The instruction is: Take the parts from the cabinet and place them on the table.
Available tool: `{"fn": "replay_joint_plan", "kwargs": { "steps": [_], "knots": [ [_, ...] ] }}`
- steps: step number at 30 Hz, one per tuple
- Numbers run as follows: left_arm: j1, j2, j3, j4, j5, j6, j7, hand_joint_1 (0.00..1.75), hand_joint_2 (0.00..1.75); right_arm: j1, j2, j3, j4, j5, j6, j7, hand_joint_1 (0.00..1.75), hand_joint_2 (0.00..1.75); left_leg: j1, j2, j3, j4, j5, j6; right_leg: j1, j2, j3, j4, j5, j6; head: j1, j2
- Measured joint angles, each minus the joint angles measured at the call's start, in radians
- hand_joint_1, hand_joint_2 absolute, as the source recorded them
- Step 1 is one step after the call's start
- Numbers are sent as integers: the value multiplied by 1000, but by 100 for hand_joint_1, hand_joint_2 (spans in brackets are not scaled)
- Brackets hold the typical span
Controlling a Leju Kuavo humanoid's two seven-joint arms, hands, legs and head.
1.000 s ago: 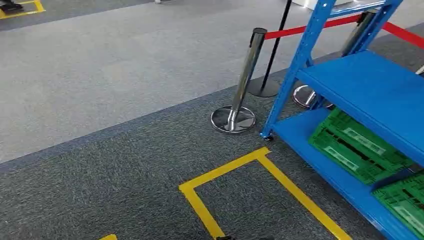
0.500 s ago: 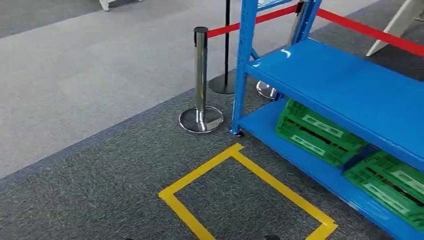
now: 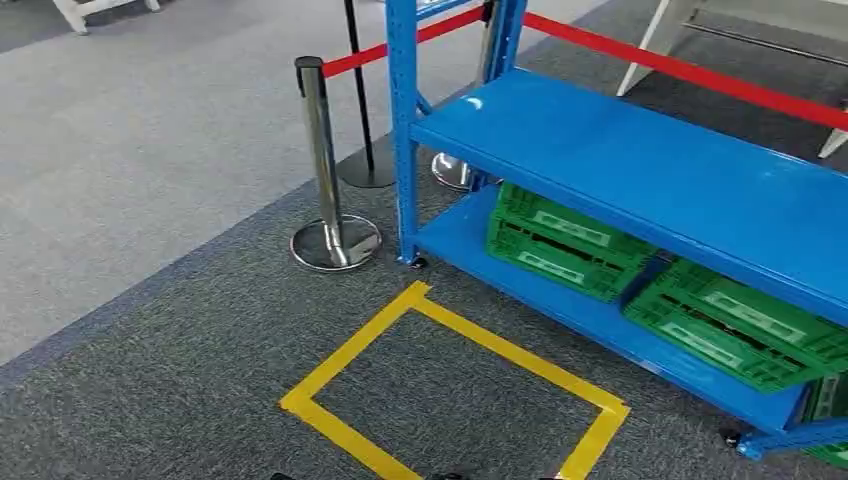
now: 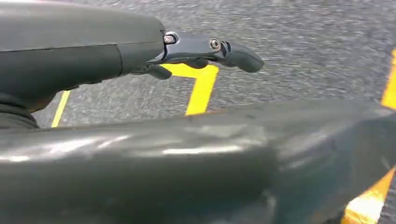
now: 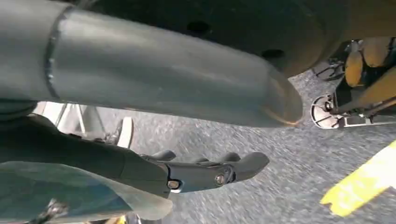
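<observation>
Grey carpet (image 3: 150, 330) underfoot, darker near, paler beyond, with a yellow tape square (image 3: 450, 390) marked on the dark part. From the head view: saw a blue cabinet (image 3: 640, 180) of open shelves standing just past the square, to the right; middle shelf bare, green crates (image 3: 570, 240) lined up on the bottom shelf. Could not make out any parts inside the crates. Noted a chrome post (image 3: 325, 170) beside the cabinet's near corner, red belt (image 3: 690, 72) running behind.

From the left wrist view: found the left hand (image 4: 205, 49) hanging over carpet and yellow tape, fingers stretched out straight, holding nothing.

From the right wrist view: found the right hand (image 5: 205, 172) likewise extended above the carpet, fingers straight, empty, a strip of yellow tape nearby.
</observation>
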Motion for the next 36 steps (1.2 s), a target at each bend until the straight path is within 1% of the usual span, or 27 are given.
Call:
{"fn": "replay_joint_plan", "kwargs": {
  "steps": [1,2,3,4,5,8,9,10,11,13,14,15,16,18,19,22,23,24,25,26,28,29,30,31,33,34,36],
  "knots": [
    [-1,0,-1,0,2,-4,-4,0,0,3,0,-1,0,2,4,-6,0,0,0,11,1,1,-2,-2,0,-7,38,-64,37,1,0,0],
    [-2,-3,-1,0,6,-6,-6,0,0,3,-1,-1,0,5,8,-9,0,0,1,22,2,4,-5,-5,-1,-25,93,-159,78,0,0,0],
    [-3,-4,-1,0,10,-8,-7,0,0,1,-2,-1,0,7,10,-12,0,0,1,30,4,10,-9,-11,0,-72,146,-248,99,0,1,0],
    [-3,-3,-1,0,11,-8,-8,0,0,-4,-1,-1,0,7,11,-14,0,0,-9,39,4,15,-16,-19,9,-92,162,-264,83,-11,2,0],
    [-3,-3,-1,0,11,-9,-10,0,0,-6,-2,-1,0,7,12,-15,0,0,-9,48,6,17,-16,-22,9,-74,158,-265,89,-23,-4,0],
    [-5,-5,0,0,23,-9,-16,0,0,-4,-2,-1,0,11,14,-16,0,0,-6,75,13,17,-19,-36,10,-44,153,-264,90,-41,-2,0],
    [-6,-5,0,0,36,-8,-22,0,0,-4,-2,-1,0,20,17,-17,0,0,-1,33,12,27,-33,-47,4,-38,157,-267,95,-49,-5,0],
    [-7,-6,3,0,46,-6,-23,0,0,-7,-2,-1,0,29,18,-19,0,0,2,-13,-3,65,-64,-50,3,-30,156,-267,96,-53,-10,0],
    [-6,-6,10,0,54,-3,-19,0,0,-8,-2,-1,0,37,26,-27,0,0,3,-32,-35,139,-107,-51,3,-21,156,-267,97,-57,-11,0],
    [-4,-5,17,0,58,-7,2,0,0,-8,-2,1,0,45,46,-43,0,0,1,-41,-111,303,-175,-52,8,-5,155,-266,97,-61,-12,0],
    [-3,-4,18,0,60,-9,11,0,0,-8,-3,1,0,45,53,-48,0,0,1,-41,-131,341,-178,-50,10,2,155,-266,97,-61,-11,0],
    [-2,-3,20,0,62,-10,17,0,0,-8,-3,1,0,45,55,-50,0,0,1,-41,-129,331,-155,-46,12,9,157,-266,97,-61,-11,0],
    [-2,-1,22,0,62,-11,19,0,0,-8,-3,1,0,45,57,-51,0,0,0,-41,-106,271,-108,-39,15,15,159,-265,97,-61,-11,0],
    [-3,0,24,0,62,-11,20,0,0,-9,-2,2,0,45,59,-52,0,0,-7,-48,-29,89,-9,-19,18,23,163,-265,97,-61,-11,0],
    [-3,1,25,0,62,-12,21,0,0,-9,-2,2,0,45,62,-53,0,0,-10,-57,-7,42,-15,-8,19,23,161,-266,97,-60,-9,0],
    [-3,2,27,0,63,-12,27,0,0,-10,-1,2,0,45,74,-55,0,0,-16,-56,-9,27,-11,-9,16,26,152,-265,101,-46,-11,0],
    [-2,3,30,0,66,-12,28,0,0,-9,-1,2,0,46,79,-50,0,0,-16,-55,-9,22,-7,-3,15,26,152,-268,104,-41,-10,0],
    [-2,1,32,0,68,-12,26,0,0,-9,-2,2,0,48,81,-44,0,0,-3,-52,-4,3,6,0,16,26,147,-261,96,-37,-11,0],
    [-3,2,34,0,71,-12,20,0,0,-9,-2,2,0,53,82,-41,0,0,-5,-50,-3,-2,8,4,16,19,132,-239,73,-32,-6,0],
    [-5,2,35,0,72,-12,14,0,0,-9,-2,2,0,55,82,-40,0,0,-4,-49,-5,-3,11,7,14,13,107,-181,35,-27,-2,0],
    [-3,2,40,0,74,-12,7,0,0,-9,-2,2,0,58,81,-40,0,0,-4,-43,-9,-2,11,7,9,7,32,-13,-40,-17,-2,0],
    [-2,3,42,0,74,-12,4,0,0,-8,-2,2,0,59,82,-40,0,0,-4,-40,-9,-1,11,7,7,6,9,39,-52,-13,-2,0],
    [-2,3,43,0,74,-15,2,0,0,-7,-2,2,0,61,82,-40,0,0,-4,-38,-9,0,10,6,3,5,9,39,-38,-10,-2,0],
    [-2,3,43,0,72,-15,2,0,0,-6,-3,2,0,62,83,-40,0,0,-3,-38,-7,1,10,5,0,3,32,-3,-5,-7,-2,0],
    [-3,3,43,0,71,-15,2,0,0,-8,-5,2,0,63,88,-40,0,0,2,-38,-6,9,4,-5,-4,-5,125,-183,83,-3,-2,0],
    [-3,4,43,0,71,-15,2,0,0,-9,-5,2,0,63,91,-40,0,0,0,-38,-7,15,-2,-13,-6,-11,160,-249,79,2,-1,0],
    [-4,6,43,0,67,-15,3,0,0,-11,-4,2,0,62,96,-40,0,0,-6,-38,-13,25,-5,-25,-2,-3,169,-258,74,-24,-2,0]
  ]
}}
